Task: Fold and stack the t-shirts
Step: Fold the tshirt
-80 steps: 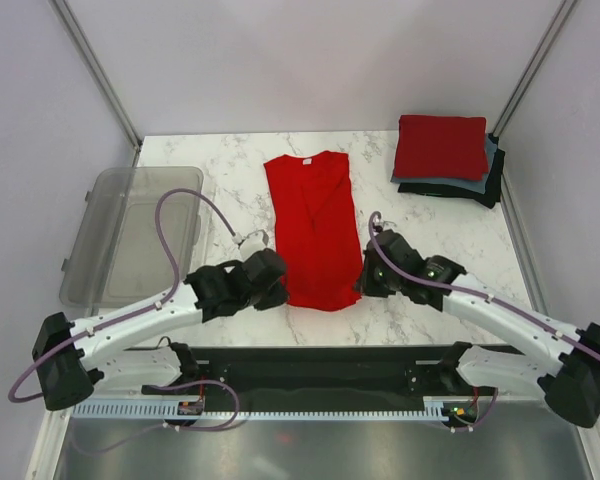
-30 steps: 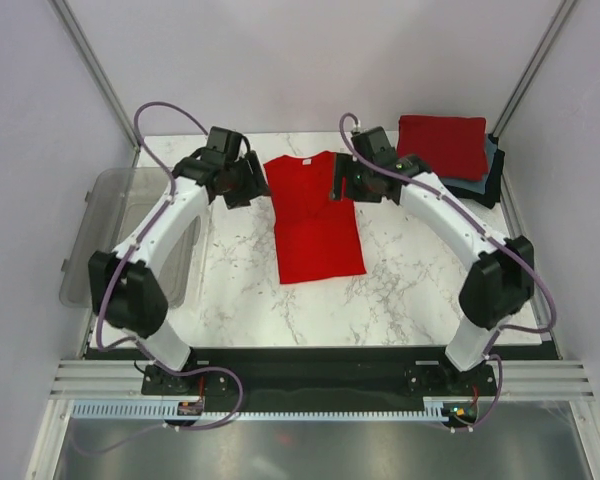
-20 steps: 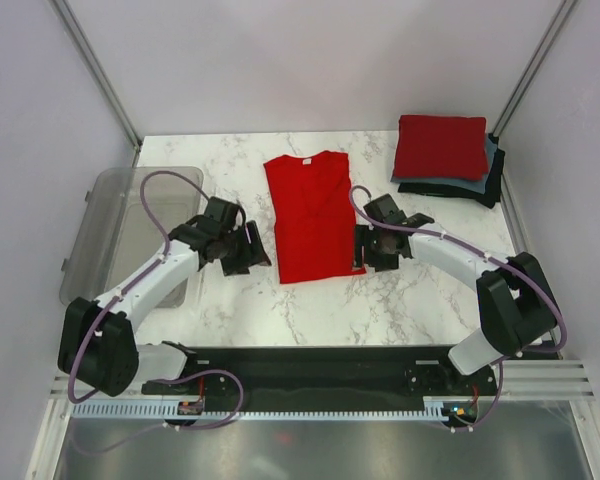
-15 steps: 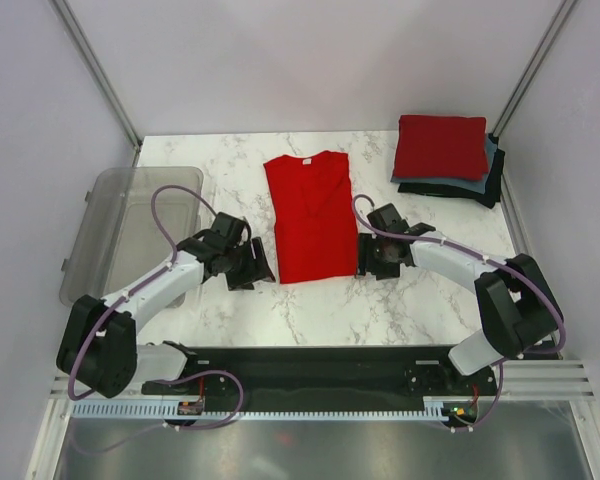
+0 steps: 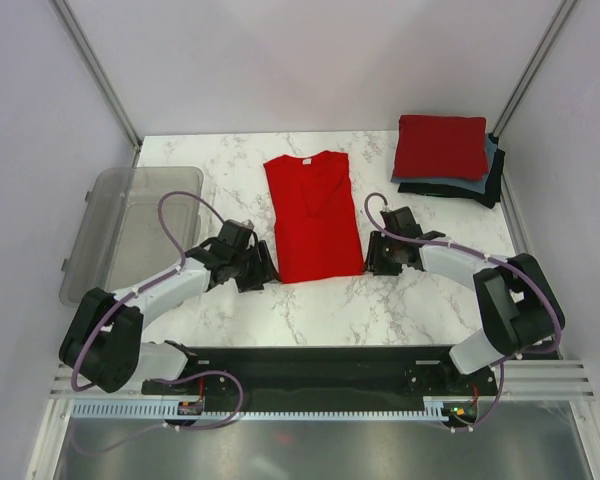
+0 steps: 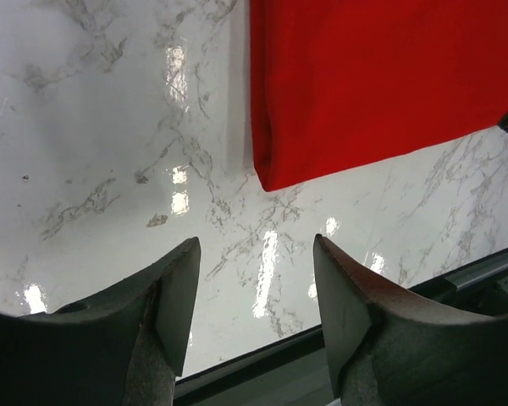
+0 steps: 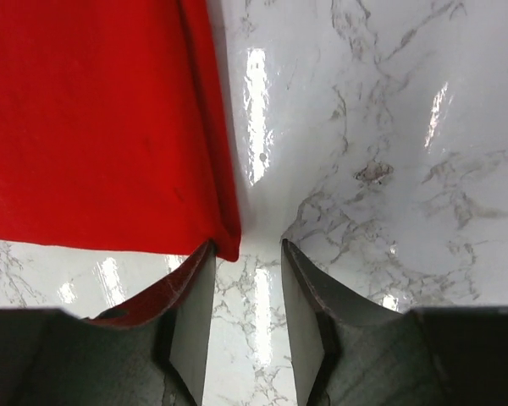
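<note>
Jaws apart, end effector above marble table, red t-shirt corner just ahead

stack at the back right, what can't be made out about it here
- Top view: the red tee covers the stack; only edges of the grey-blue tee and black tee show, so their folds are hidden.
- Wrist views: the stack lies outside both frames.

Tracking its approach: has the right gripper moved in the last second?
Yes. The right gripper came nearward, from level with the folded stack to the red t-shirt's near right corner.
</note>
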Action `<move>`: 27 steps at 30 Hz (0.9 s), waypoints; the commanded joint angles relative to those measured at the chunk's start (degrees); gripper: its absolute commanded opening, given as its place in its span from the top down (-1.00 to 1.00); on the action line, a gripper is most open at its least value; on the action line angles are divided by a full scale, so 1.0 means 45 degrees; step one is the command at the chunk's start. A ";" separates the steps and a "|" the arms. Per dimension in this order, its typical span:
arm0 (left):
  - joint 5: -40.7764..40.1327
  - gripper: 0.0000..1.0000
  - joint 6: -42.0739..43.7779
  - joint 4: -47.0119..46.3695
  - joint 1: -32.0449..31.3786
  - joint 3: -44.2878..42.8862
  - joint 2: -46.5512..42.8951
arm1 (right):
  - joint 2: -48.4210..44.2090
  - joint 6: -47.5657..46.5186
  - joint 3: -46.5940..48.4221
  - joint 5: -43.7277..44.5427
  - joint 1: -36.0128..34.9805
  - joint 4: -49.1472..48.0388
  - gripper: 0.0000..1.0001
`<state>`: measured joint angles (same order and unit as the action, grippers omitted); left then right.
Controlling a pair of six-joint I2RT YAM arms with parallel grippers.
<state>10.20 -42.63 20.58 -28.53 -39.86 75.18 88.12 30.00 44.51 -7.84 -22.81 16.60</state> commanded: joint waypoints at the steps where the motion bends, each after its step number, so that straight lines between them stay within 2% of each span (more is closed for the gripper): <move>1: -0.0565 -0.24 -0.0779 -0.1211 -0.0143 0.0379 0.0402 | 0.0301 -0.0182 -0.0340 -0.0524 0.0146 -0.1012 0.13; 6: -0.0821 -0.20 -0.1034 -0.1798 -0.0241 0.0653 0.0832 | 0.0673 -0.0202 -0.0632 -0.0914 0.0147 -0.1500 0.25; 10: -0.0840 -0.18 -0.1170 -0.2170 -0.0319 0.0829 0.1145 | 0.0595 -0.0026 -0.0887 -0.1305 0.0147 -0.1775 0.28; 19: -0.1035 -0.09 -0.1405 -0.2541 -0.0534 0.0888 0.1224 | 0.0067 0.0267 -0.1551 -0.1716 0.0166 -0.2068 0.67; 23: -0.1250 -0.09 -0.1581 -0.2698 -0.0651 0.0966 0.1340 | -0.0011 0.0365 -0.1785 -0.1794 0.0147 -0.2224 1.00; 27: -0.1465 -0.07 -0.1873 -0.3009 -0.0710 0.0966 0.1613 | 0.0047 0.0365 -0.1923 -0.1833 0.0147 -0.2321 1.00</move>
<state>6.02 -48.62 10.02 -31.31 -35.92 81.28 88.03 31.92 37.91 -16.08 -21.96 3.77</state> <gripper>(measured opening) 0.540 0.009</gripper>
